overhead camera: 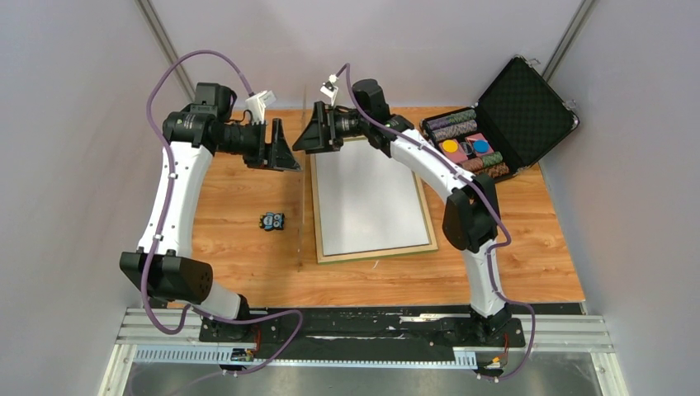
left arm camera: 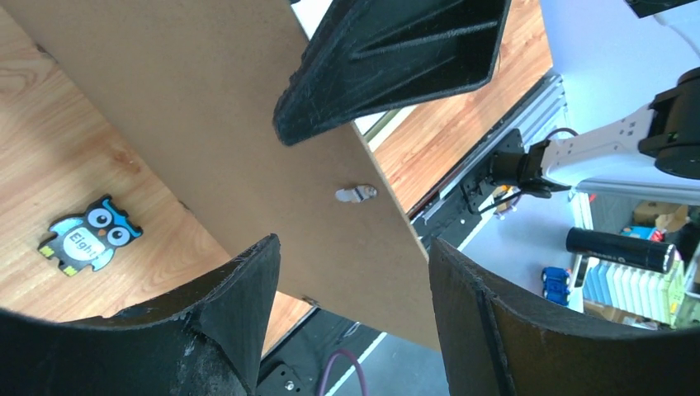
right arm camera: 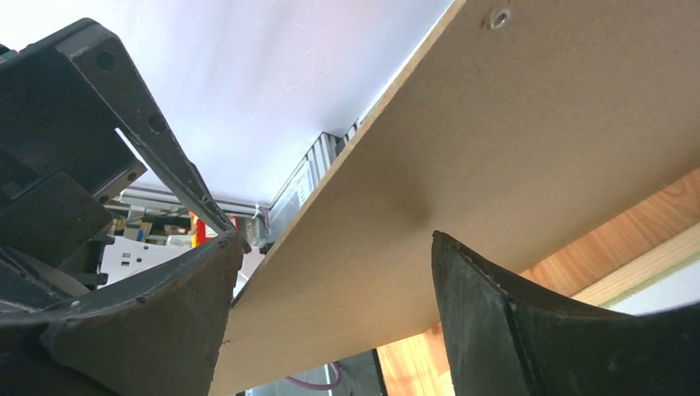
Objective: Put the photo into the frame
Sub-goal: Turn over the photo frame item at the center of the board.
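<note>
The frame (overhead camera: 376,252) lies flat on the table, pale wood side up, with a white sheet (overhead camera: 367,198) filling its opening. The photo's forest print shows in no view. A plain brown backing board (overhead camera: 305,214) stands on its long edge along the frame's left rail, tilted. It crosses the left wrist view (left arm camera: 206,124) and the right wrist view (right arm camera: 536,124). My left gripper (overhead camera: 285,153) (left arm camera: 355,256) is open on the left of the board's far end. My right gripper (overhead camera: 307,136) (right arm camera: 330,247) is open at the same end from the right, one finger (left arm camera: 388,58) over the board.
A small owl figure (overhead camera: 272,221) (left arm camera: 89,235) lies on the wood left of the board. An open black case (overhead camera: 516,103) with poker chips stands at the back right. The frame's rail (right arm camera: 636,276) shows under the board.
</note>
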`<move>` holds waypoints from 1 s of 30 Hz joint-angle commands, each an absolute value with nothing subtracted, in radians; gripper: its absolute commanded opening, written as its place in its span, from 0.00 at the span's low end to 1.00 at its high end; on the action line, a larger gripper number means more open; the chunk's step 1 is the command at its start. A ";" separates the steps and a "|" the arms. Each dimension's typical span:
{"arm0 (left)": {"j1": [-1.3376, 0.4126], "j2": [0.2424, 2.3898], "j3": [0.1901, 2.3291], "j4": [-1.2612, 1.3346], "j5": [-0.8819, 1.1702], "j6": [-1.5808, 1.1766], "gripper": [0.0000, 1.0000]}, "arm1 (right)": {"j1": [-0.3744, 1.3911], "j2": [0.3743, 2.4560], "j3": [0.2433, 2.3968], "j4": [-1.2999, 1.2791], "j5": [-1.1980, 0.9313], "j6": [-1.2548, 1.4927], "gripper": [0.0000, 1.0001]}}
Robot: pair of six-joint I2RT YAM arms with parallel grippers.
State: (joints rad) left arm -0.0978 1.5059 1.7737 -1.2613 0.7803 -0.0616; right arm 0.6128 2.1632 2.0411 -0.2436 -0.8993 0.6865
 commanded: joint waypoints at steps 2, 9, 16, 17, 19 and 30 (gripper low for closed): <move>-0.104 1.448 1.784 -1.276 0.733 -0.018 0.74 | 0.600 2.076 2.000 -0.274 -0.836 0.630 0.81; -0.105 1.432 1.782 -1.287 0.686 -0.005 0.74 | 0.573 2.047 1.949 -0.273 -0.834 0.621 0.78; -0.104 1.425 1.779 -1.291 0.665 -0.002 0.74 | 0.546 2.030 1.890 -0.263 -0.846 0.621 0.74; -0.104 1.424 1.775 -1.291 0.665 -0.002 0.74 | 0.538 2.027 1.878 -0.259 -0.851 0.620 0.74; -0.104 1.421 1.769 -1.290 0.662 -0.002 0.74 | 0.522 2.021 1.858 -0.249 -0.860 0.626 0.72; -0.103 1.427 1.769 -1.286 0.660 -0.002 0.74 | 0.479 2.052 1.743 -0.213 -0.866 0.602 0.32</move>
